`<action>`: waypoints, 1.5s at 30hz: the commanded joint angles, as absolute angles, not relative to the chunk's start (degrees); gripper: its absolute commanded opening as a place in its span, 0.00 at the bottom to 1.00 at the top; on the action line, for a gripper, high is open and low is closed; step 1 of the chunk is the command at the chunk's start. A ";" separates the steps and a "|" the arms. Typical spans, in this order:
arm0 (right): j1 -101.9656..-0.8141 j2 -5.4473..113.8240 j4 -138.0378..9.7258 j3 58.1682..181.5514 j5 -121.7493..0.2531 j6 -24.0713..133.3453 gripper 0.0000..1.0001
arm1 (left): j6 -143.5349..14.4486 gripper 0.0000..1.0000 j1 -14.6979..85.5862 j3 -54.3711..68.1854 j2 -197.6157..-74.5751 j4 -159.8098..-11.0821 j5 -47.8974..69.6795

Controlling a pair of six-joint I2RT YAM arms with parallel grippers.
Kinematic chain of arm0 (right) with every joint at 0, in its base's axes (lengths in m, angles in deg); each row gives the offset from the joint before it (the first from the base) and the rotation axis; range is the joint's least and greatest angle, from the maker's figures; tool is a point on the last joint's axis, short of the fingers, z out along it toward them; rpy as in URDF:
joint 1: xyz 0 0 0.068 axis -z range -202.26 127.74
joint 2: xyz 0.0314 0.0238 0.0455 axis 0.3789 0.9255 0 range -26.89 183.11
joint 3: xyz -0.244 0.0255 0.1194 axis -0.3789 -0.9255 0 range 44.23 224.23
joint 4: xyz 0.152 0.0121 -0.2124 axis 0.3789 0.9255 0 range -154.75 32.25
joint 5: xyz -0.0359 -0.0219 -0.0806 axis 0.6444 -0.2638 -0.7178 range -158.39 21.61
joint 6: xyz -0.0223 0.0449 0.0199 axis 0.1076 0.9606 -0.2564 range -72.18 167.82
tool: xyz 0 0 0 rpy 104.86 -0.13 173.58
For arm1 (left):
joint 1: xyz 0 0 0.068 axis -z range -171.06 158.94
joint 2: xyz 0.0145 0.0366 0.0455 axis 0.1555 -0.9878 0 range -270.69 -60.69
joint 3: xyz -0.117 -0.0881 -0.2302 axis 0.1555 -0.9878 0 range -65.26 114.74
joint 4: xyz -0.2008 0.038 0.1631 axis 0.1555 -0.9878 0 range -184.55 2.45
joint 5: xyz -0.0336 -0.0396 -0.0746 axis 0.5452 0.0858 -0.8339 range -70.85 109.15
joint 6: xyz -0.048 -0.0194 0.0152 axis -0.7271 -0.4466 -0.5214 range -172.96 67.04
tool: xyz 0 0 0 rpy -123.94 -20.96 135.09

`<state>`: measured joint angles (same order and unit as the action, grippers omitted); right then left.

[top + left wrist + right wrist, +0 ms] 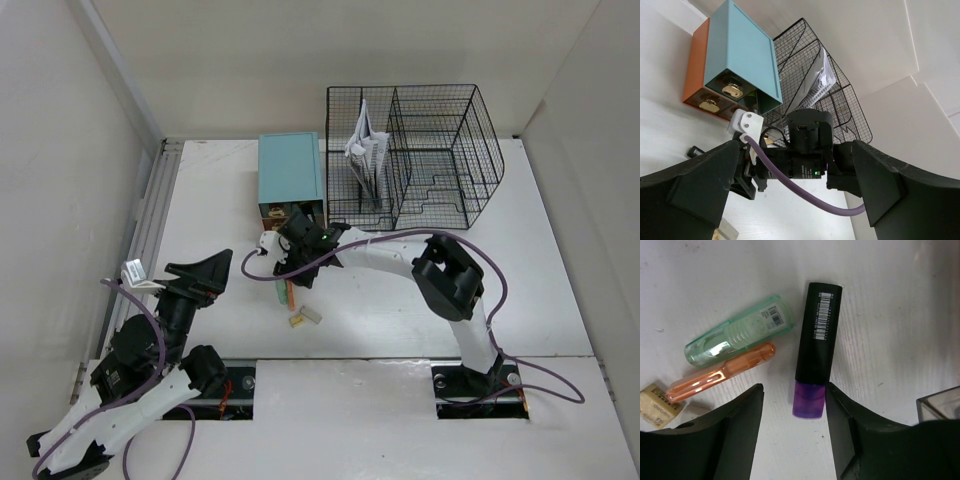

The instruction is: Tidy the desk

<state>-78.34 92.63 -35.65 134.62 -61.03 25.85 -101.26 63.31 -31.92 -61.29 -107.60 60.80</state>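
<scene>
White desk spreads beneath both arms, its metal rail along the left edge, with a teal drawer box and a black wire rack standing at its far side. Just in front of the box the right gripper hangs low, fingers spread to either side of the purple end of a black marker, which lies flat beside a green highlighter and an orange one. Near the rail, the left gripper is raised off the surface, fingers wide apart and holding nothing.
</scene>
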 commanded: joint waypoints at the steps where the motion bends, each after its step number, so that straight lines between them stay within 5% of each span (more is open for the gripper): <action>1: -78.34 92.64 -38.03 136.95 -64.08 28.22 0.58 | -100.69 0.95 63.52 -32.22 -59.90 -106.89 61.43; 25: -78.34 95.45 -38.12 134.49 -67.34 29.98 0.59 | -99.63 0.95 63.52 -32.22 -59.90 -105.22 60.90; 27: -78.34 95.45 -37.60 134.49 -66.72 29.98 0.56 | -99.63 0.95 63.52 -32.22 -59.90 -105.22 60.90; 31: -78.34 94.92 -36.28 133.88 -64.26 28.84 0.20 | -99.11 0.95 63.52 -32.22 -59.90 -105.22 60.90; 35: -80.18 90.98 -36.27 131.86 -63.47 27.61 0.00 | -99.11 0.95 63.52 -32.22 -59.90 -105.22 60.90; 45: -80.71 75.77 -29.52 139.05 -58.82 24.54 0.00 | -98.05 0.95 63.52 -29.85 -62.35 -104.69 60.37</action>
<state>-80.48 82.36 -30.62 133.50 -62.02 26.09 -99.31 63.31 -31.90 -61.31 -107.04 60.71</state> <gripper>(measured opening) 0.350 0.949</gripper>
